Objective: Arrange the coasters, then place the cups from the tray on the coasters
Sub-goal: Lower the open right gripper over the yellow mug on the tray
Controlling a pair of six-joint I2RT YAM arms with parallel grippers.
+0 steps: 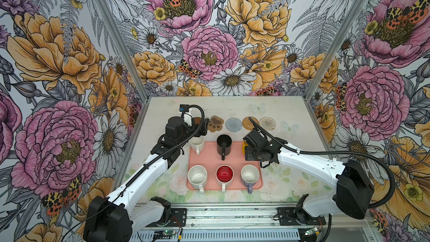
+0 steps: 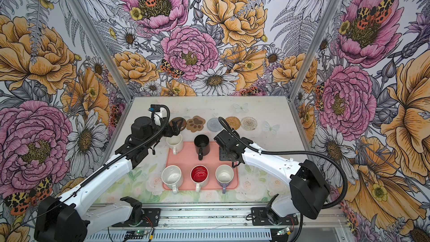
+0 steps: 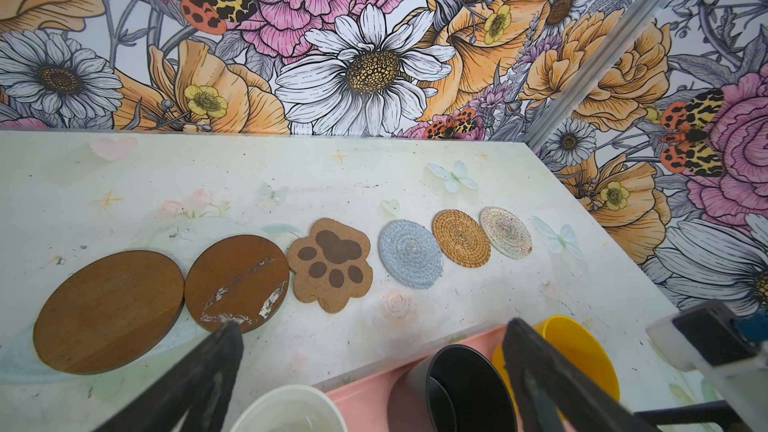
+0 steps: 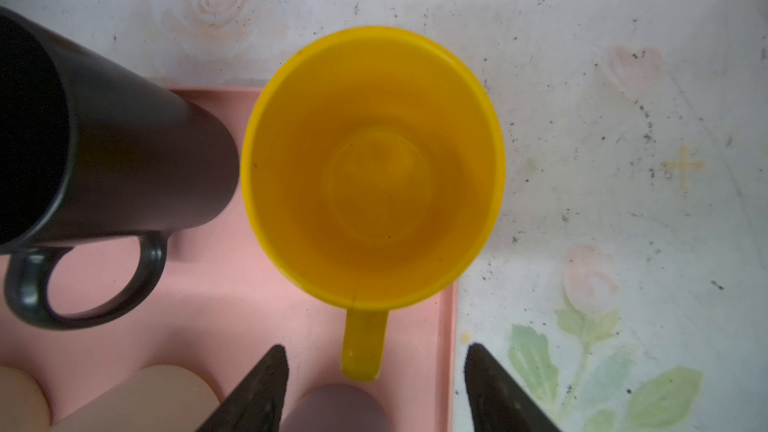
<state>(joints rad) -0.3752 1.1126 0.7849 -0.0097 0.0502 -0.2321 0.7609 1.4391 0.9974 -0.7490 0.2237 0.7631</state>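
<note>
Holds nothing. Spreads left gripper [image 3: 374,338] wide by brown coaster [image 3: 237,282], eleven o'clock from tray [image 1: 235,160]. Spreads right gripper [image 4: 376,346] partway above yellow cup [image 4: 374,168], one o'clock on tray.

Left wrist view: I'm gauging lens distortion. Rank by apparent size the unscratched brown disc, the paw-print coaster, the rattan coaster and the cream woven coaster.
1. unscratched brown disc
2. paw-print coaster
3. rattan coaster and cream woven coaster, too alike to rank.
The disc is nearest the camera, so perspective may exaggerate it.
</note>
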